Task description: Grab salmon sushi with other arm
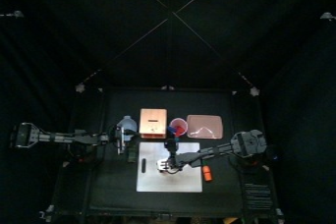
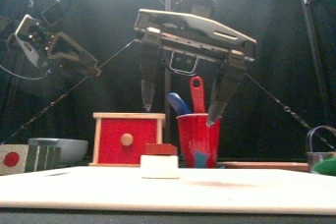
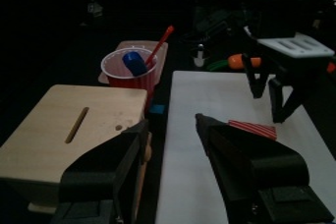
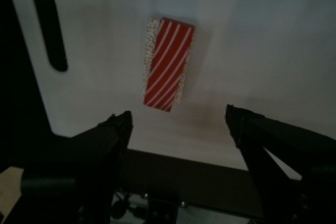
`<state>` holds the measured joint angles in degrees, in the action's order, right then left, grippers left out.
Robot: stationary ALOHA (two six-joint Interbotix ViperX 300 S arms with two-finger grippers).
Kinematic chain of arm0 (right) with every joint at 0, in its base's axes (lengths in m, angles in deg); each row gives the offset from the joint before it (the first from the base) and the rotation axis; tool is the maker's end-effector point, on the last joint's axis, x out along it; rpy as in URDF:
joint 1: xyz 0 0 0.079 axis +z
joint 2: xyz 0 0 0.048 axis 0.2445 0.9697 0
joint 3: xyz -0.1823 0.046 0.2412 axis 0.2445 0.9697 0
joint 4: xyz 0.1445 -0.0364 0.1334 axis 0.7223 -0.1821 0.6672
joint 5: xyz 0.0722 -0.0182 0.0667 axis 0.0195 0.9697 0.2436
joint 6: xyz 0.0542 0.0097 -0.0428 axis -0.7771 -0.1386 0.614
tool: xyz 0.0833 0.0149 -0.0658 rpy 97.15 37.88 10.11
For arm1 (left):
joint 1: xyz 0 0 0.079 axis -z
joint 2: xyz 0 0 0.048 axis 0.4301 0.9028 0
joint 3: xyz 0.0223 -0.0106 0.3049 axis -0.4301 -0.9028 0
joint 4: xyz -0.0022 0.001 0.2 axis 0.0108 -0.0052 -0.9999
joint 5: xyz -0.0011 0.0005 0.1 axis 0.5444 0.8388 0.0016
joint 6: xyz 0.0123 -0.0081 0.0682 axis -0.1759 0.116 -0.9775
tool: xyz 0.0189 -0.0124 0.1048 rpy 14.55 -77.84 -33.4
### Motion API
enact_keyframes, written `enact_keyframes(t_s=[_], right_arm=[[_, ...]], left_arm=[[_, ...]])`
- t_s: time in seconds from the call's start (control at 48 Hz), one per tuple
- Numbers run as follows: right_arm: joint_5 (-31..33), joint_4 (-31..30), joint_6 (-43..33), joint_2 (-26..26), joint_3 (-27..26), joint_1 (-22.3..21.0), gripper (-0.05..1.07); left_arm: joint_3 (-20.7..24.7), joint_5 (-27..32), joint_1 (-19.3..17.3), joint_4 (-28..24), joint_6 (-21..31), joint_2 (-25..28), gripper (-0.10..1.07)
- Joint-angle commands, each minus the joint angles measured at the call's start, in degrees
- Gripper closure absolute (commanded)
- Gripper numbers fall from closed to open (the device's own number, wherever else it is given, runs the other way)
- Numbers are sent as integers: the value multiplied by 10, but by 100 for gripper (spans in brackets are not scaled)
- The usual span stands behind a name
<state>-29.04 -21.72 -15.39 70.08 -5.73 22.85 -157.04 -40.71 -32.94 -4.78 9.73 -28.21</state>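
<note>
Two black claws shared the small worktop [image 1: 98, 194], and the right claw [image 2: 184, 100] hung spread wide directly above the salmon sushi [image 4: 168, 63], touching nothing. Seen from the right wrist, that claw [image 4: 178, 130] framed the red, white-striped morsel with clear board on either side. The salmon sushi [image 2: 160, 160] lay on the white board [image 1: 147, 181], a red top over a white block when viewed from the front edge, with nothing gripping it. Just behind the board stood a red cup [image 2: 197, 140] holding a red-handled and a blue utensil, and beside the cup a wooden box [image 2: 129, 139] with a red front. A brighter orange piece [image 1: 207, 174] lay just off the board's edge on the right arm's side. Farther from the board, past the wooden box, the left claw [image 3: 174, 144] hovered open and empty, pointed toward the board and the striped morsel [image 3: 252, 128].
</note>
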Motion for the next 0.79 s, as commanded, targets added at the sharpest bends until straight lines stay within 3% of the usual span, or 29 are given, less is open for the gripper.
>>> enact_keyframes(t_s=[0.0,0.25,0.583,0.771], right_arm=[[4,-8,-2,7,-36,-4,0],[58,-23,-22,47,-72,-9,0],[58,-28,-29,73,-86,-11,0],[59,-25,-30,81,-91,-12,8]], left_arm=[[8,-3,1,1,-2,2,16],[5,-3,2,1,-2,1,16],[-4,-4,2,4,2,1,16],[-5,-3,2,11,3,2,16]])
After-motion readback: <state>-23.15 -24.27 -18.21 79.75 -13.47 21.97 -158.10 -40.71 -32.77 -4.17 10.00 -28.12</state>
